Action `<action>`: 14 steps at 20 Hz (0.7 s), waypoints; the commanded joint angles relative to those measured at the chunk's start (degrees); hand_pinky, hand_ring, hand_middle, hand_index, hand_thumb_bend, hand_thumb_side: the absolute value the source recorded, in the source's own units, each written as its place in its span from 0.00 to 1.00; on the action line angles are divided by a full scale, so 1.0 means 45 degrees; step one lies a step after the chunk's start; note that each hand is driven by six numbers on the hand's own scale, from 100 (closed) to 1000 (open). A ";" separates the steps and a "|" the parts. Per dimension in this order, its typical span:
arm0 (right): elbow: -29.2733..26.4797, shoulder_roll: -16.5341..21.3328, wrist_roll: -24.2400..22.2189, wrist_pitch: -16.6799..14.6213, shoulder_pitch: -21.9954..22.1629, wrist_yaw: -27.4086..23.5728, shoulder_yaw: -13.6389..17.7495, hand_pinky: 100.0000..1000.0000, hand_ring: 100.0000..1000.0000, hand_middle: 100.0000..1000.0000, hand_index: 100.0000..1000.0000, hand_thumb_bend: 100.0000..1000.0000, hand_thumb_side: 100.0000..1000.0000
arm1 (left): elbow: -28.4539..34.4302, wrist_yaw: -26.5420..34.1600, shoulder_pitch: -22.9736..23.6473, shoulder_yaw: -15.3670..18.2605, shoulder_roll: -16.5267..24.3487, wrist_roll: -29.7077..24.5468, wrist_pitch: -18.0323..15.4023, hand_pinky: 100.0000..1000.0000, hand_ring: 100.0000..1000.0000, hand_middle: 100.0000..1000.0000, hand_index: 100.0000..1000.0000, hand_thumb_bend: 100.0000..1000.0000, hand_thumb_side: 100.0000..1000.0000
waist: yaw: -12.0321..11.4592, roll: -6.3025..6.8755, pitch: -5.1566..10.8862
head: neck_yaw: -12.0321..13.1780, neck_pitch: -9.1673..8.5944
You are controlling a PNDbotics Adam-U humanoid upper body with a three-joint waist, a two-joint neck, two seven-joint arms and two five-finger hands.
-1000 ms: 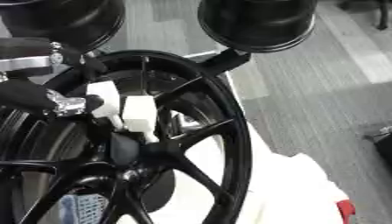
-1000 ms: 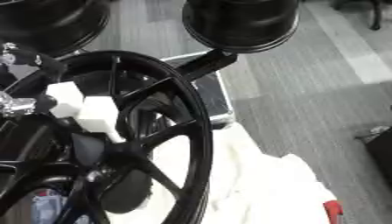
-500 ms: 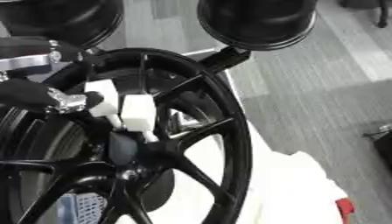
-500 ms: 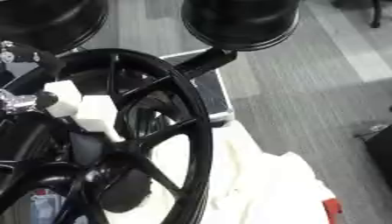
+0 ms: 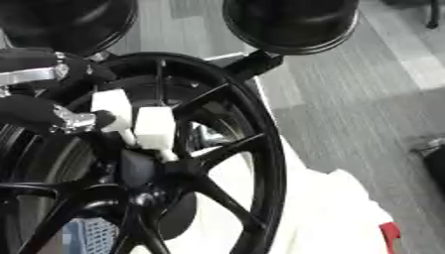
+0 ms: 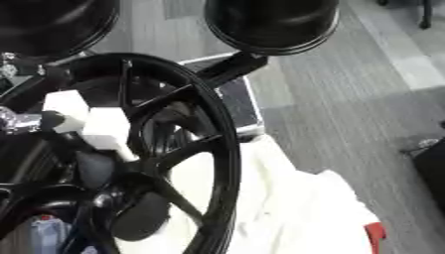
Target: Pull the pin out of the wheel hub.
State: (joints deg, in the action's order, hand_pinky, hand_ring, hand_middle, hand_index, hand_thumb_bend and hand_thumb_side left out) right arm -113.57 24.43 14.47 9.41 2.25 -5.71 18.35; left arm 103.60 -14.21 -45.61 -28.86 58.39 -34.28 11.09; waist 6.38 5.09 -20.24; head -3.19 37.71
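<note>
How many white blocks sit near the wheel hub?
2. One white block lies beside the left hand; the other white block sits just right of it, above the wheel hub. The black spokes may hide more.

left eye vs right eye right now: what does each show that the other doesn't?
Left eye only: more of the left hand, including its silver upper part at the left edge.

Right eye only: the dark case behind the wheel, plainly seen past the rim.

Both: the black wheel face up, white blocks at the hand's fingertips just above the hub, white cloth below right, grey floor. The pin itself can't be made out.
</note>
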 commanded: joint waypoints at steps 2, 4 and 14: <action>-0.0228 0.0121 0.0065 0.0031 -0.0075 -0.0057 0.0112 0.74 0.54 0.46 0.66 0.00 0.54 | -0.0092 -0.0232 -0.0086 0.0150 0.0252 -0.0028 -0.0062 0.96 0.92 0.78 0.96 0.29 0.76 | 0.0047 -0.0033 0.0162 | 0.0067 -0.0215; -0.0228 0.0086 0.0071 0.0041 -0.0087 -0.0056 0.0110 0.74 0.54 0.46 0.66 0.00 0.54 | -0.0156 -0.0293 -0.0084 0.0138 0.0219 -0.0027 -0.0088 0.95 0.92 0.78 0.96 0.30 0.76 | 0.0077 -0.0025 0.0130 | 0.0077 -0.0229; -0.0228 -0.0076 0.0098 0.0082 -0.0168 -0.0057 0.0103 0.74 0.54 0.46 0.65 0.00 0.54 | -0.0387 -0.0548 -0.0079 0.0023 0.0072 -0.0158 -0.0165 0.93 0.91 0.75 0.95 0.29 0.77 | 0.0170 0.0029 -0.0047 | 0.0122 -0.0352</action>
State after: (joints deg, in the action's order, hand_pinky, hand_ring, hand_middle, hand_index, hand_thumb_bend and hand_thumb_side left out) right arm -113.57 23.43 14.82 9.76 1.69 -5.74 18.35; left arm 101.86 -16.47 -45.37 -29.20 57.79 -34.83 10.49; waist 7.07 5.45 -21.37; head -2.73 37.06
